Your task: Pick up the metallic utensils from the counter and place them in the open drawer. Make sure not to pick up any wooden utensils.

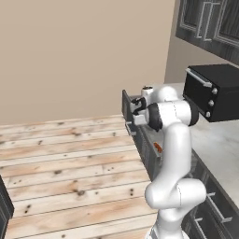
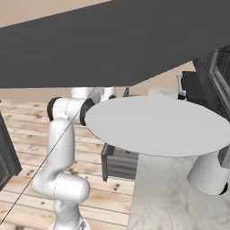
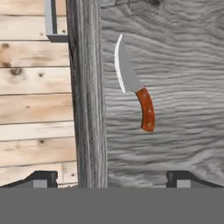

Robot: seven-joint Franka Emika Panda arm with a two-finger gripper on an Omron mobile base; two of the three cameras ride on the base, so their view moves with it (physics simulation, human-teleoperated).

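Now, taking the hand view from left to right: plank floor [image 3: 35,100], then the drawer's [image 3: 175,140] front wall, seen from above, with its handle [image 3: 51,22] at the top left, then the grey wood-grain drawer bottom. The knife [image 3: 135,89] lies flat on that bottom, near the front wall, blade toward the top of the view and orange-red handle toward the bottom. The end effector [image 3: 111,179] hangs over the drawer's front edge with its fingertips [image 3: 41,178] wide apart and nothing between them; one tip sits over the floor, the other over the drawer.

I judge the knife delivered, with the fork yet to fetch; it is not visible here. Risks from here: lifting away carelessly could clip the front wall. On the tabletop [image 1: 219,144], mistaking a wooden spoon for the fork would break the task's rule. The black oven [image 1: 212,91] on the tabletop crowds any reach toward its far end.
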